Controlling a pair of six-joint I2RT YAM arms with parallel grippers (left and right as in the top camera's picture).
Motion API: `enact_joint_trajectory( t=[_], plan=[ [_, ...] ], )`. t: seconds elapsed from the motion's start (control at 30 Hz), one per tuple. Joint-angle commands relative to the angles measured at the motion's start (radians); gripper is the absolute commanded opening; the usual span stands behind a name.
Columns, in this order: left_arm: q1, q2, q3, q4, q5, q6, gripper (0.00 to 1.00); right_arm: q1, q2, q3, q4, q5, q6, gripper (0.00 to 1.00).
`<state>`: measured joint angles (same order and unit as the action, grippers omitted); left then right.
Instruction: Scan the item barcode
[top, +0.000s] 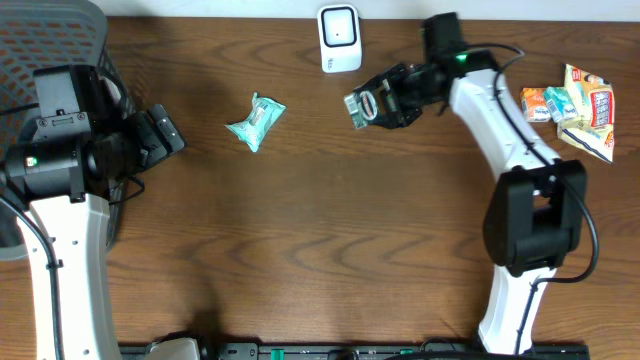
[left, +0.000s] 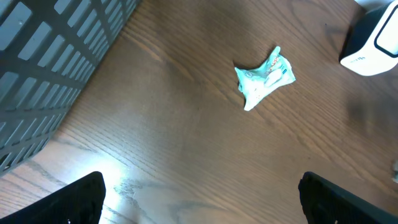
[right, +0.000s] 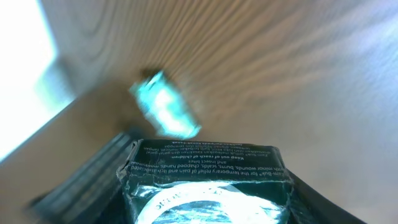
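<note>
Dark green packet (right: 205, 180) cut off at bottom edge, print sharp but upside down; right gripper (top: 368, 106) clamped on it; left gripper (top: 165, 132) spread wide, holding nothing

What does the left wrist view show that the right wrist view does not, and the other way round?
Only the left wrist view: the grey mesh basket and the open left tool. Only the right wrist view: the dark green packet with printed text, held in the right tool. Both: the teal packet, blurred in the right wrist view, on the wooden table.
</note>
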<state>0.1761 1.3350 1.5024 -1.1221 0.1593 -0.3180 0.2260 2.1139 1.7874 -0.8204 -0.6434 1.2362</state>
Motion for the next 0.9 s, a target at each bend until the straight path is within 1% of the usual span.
enact_joint_trajectory(
  t=[0.0,0.1,0.13,0.17,0.27,0.4,0.5,0.57,0.73,0.87],
  plan=[
    [0.004,0.002,0.022,-0.003,0.005,-0.001,0.98,0.09,-0.008,0.001,0.002,0.425,-0.129,0.53],
    [0.004,0.002,0.022,-0.003,0.005,-0.002,0.98,0.155,-0.002,0.001,0.003,0.671,-0.168,0.54],
    [0.004,0.002,0.022,-0.003,0.005,-0.001,0.98,0.2,0.008,0.0,0.01,0.807,-0.202,0.54],
    [0.004,0.002,0.022,-0.003,0.005,-0.002,0.98,0.227,0.015,0.0,0.018,0.875,-0.231,0.54],
    [0.004,0.002,0.022,-0.003,0.005,-0.001,0.98,0.286,0.042,0.0,0.035,0.985,-0.311,0.55],
    [0.004,0.002,0.022,-0.003,0.005,-0.001,0.98,0.338,0.092,0.0,0.032,1.03,-0.378,0.54],
    [0.004,0.002,0.022,-0.003,0.005,-0.002,0.98,0.359,0.135,0.0,0.019,1.03,-0.389,0.54],
    [0.004,0.002,0.022,-0.003,0.005,-0.002,0.97,0.364,0.162,0.0,0.016,1.03,-0.39,0.54],
    [0.004,0.002,0.022,-0.003,0.005,-0.001,0.97,0.364,0.209,0.0,0.015,0.998,-0.463,0.54],
    [0.004,0.002,0.022,-0.003,0.005,-0.001,0.98,0.364,0.216,0.0,0.003,0.987,-0.491,0.54]
  ],
)
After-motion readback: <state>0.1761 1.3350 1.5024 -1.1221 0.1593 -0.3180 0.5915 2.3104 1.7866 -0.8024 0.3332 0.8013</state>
